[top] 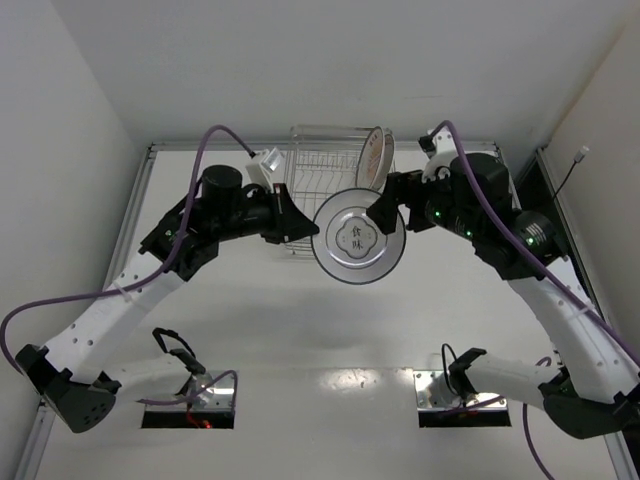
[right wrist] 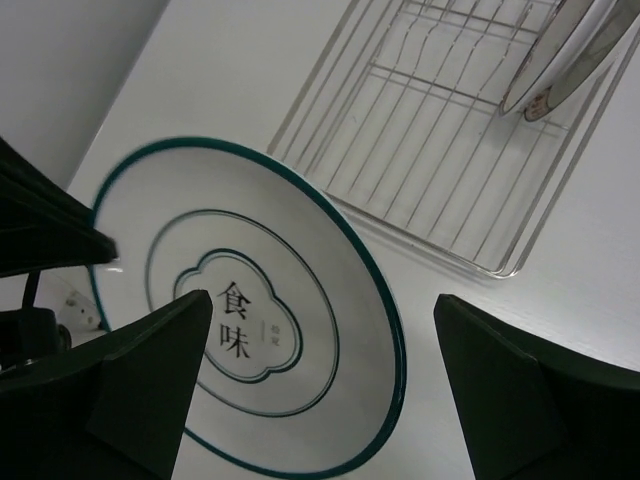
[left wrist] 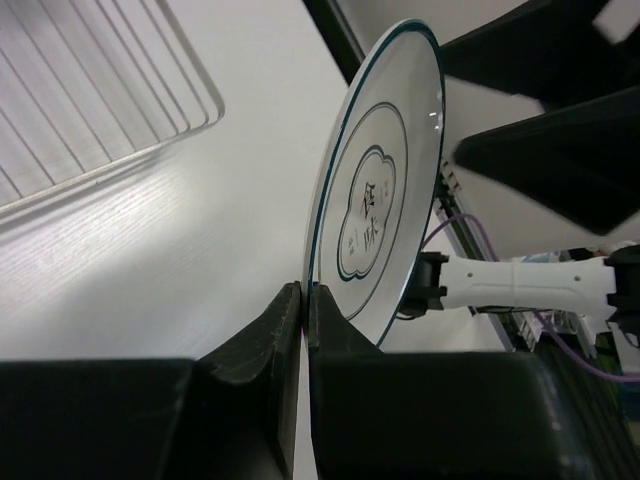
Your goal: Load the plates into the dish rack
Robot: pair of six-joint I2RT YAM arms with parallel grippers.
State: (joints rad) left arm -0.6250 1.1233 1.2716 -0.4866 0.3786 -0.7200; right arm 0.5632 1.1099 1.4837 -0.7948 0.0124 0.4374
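Teal-rimmed plate (top: 358, 238) hangs just in front of the rack (top: 320, 170), face up, one edge pinched tight between the fingers of my left gripper (top: 308, 230). My right gripper (top: 388, 208) is spread wide over the right-hand rim, clamping nothing. A second plate (top: 375, 158) stands tilted at the rack's right end.

A bare white table (top: 330, 330) fills the scene, edged by a thin metal rail (top: 240, 144) along its far side. White walls (top: 60, 130) stand around it. A small white plug (top: 581, 153) on a dark cable hangs at the far right.
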